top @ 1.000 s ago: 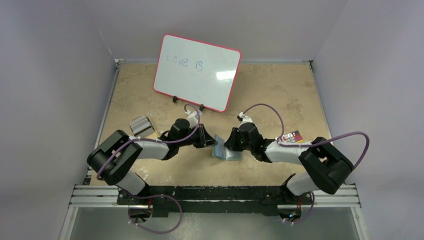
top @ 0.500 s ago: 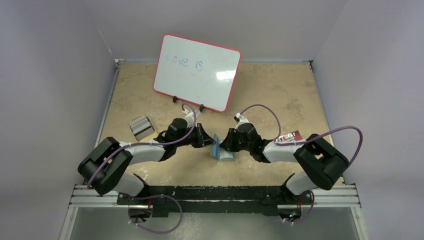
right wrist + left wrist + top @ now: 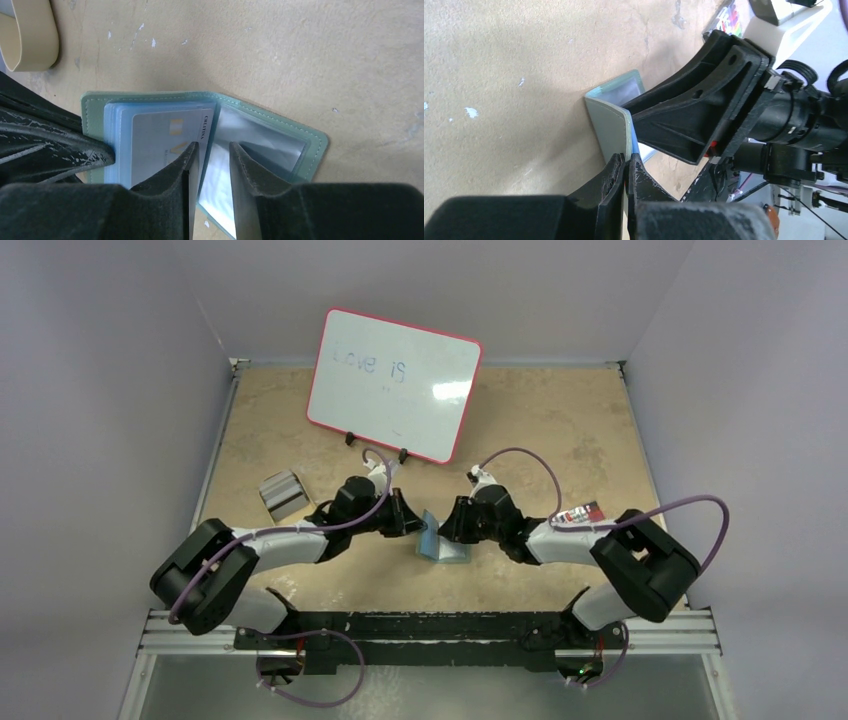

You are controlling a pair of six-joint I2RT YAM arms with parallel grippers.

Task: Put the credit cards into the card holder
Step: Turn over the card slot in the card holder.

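Left gripper (image 3: 626, 158) pinches sage-green folding card holder (image 3: 610, 125); right gripper (image 3: 213, 148) at its clear sleeves.
Left fingers almost closed on the holder's raised cover edge. Right fingers a narrow gap apart over the sleeves, can't tell if gripping. Whitish plastic credit card (image 3: 160, 135) sits in the holder's stack. Holder lies opened mid beige table (image 3: 560, 430), between both arms.

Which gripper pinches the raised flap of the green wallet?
The left gripper: its fingers are shut on the card holder flap; the right gripper has its fingers apart.
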